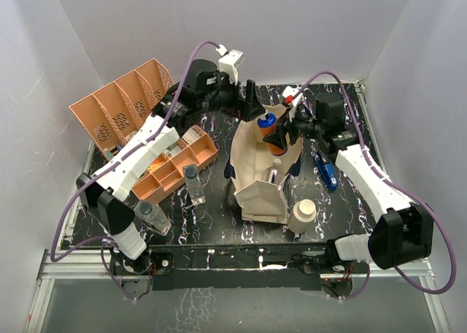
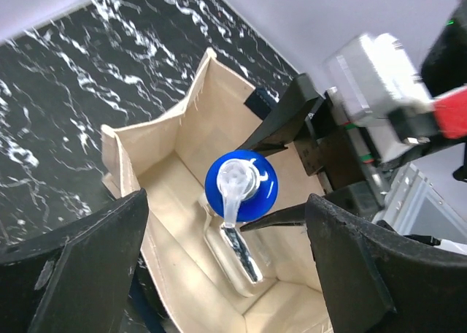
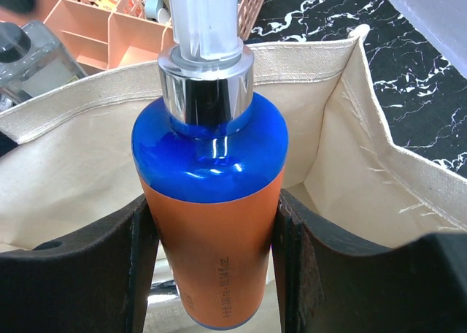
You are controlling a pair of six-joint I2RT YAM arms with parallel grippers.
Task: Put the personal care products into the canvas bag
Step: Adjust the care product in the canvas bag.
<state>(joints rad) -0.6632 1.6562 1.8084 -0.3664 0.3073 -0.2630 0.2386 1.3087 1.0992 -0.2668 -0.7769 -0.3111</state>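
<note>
Canvas bag [image 1: 261,181]: upright at the centre of the table [image 1: 219,217], mouth open. Pump bottle [image 3: 211,194], orange with a blue shoulder and clear pump: upright, lower part inside the bag's mouth at its 12 o'clock end. Right gripper [image 3: 214,267]: clenched on the orange body from both sides. Left gripper [image 2: 226,201]: spread wide above the mouth, grasping nothing, clear of the pump. Outside the bag: cream cylinder [image 1: 301,216] just beside it at 5 o'clock; clear dark-capped bottle [image 1: 193,184] at 9 o'clock; second clear bottle [image 1: 153,217] farther off at 8 o'clock; orange tray [image 1: 175,166] at 10 o'clock; blue flat thing [image 1: 326,174] near at 3 o'clock.
</note>
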